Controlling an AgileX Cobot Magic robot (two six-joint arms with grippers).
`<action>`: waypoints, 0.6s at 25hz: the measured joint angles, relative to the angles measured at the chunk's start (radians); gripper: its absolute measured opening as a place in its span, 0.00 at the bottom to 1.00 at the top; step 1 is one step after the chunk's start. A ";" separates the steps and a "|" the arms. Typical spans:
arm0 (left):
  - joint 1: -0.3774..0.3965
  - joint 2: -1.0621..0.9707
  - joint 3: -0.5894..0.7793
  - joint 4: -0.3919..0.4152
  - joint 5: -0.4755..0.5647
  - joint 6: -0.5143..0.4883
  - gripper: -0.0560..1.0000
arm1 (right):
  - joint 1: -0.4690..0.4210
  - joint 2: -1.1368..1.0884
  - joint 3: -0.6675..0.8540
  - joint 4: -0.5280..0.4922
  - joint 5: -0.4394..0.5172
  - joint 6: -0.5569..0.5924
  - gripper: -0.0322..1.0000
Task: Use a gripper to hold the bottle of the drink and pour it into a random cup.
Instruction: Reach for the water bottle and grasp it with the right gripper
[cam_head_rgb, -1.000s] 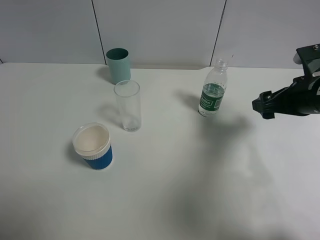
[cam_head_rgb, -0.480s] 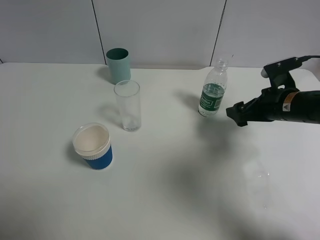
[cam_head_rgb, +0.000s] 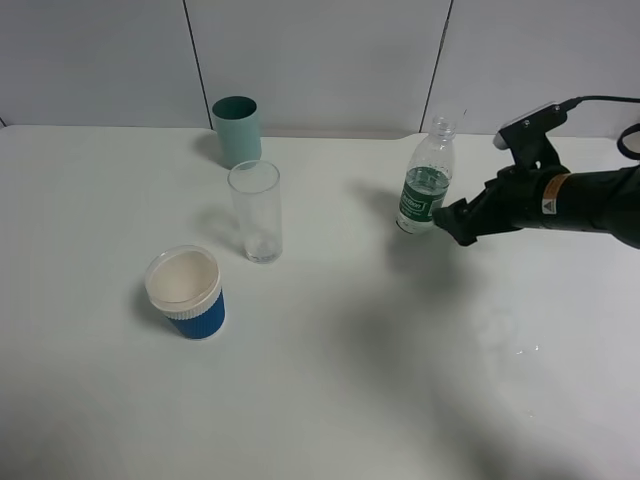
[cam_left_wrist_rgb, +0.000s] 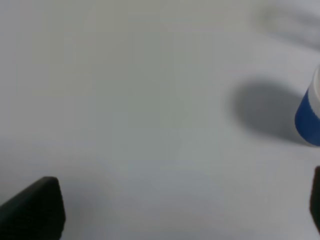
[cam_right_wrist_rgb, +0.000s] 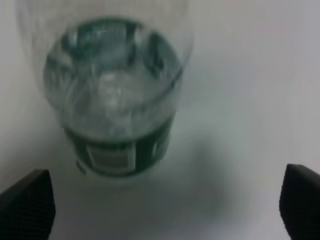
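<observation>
The bottle of the drink, clear with a dark green label and no cap, stands upright at the back right of the table. My right gripper hangs just right of its base, open, jaws wide. In the right wrist view the bottle fills the space ahead of my gripper, beyond the fingertips and not between them. The cup, a tall clear glass, stands left of centre. In the left wrist view my left gripper is open over bare table, nothing in it.
A teal cup stands behind the glass near the back wall. In front of the glass, to its left, stands a blue ribbed cup with a white rim; it shows at the edge of the left wrist view as blue cup.
My right arm has swung in from the right edge toward the bottle, ending close beside its lower part. Bottle and cups have not moved.
</observation>
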 joint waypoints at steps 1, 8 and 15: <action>0.000 0.000 0.000 0.000 0.000 0.000 0.99 | 0.000 0.001 -0.016 -0.023 -0.002 0.000 0.89; 0.000 0.000 0.000 0.000 0.000 0.000 0.99 | 0.000 0.069 -0.087 -0.154 -0.047 0.062 0.89; 0.000 0.000 0.000 0.000 0.000 0.000 0.99 | 0.000 0.122 -0.121 -0.258 -0.124 0.067 0.89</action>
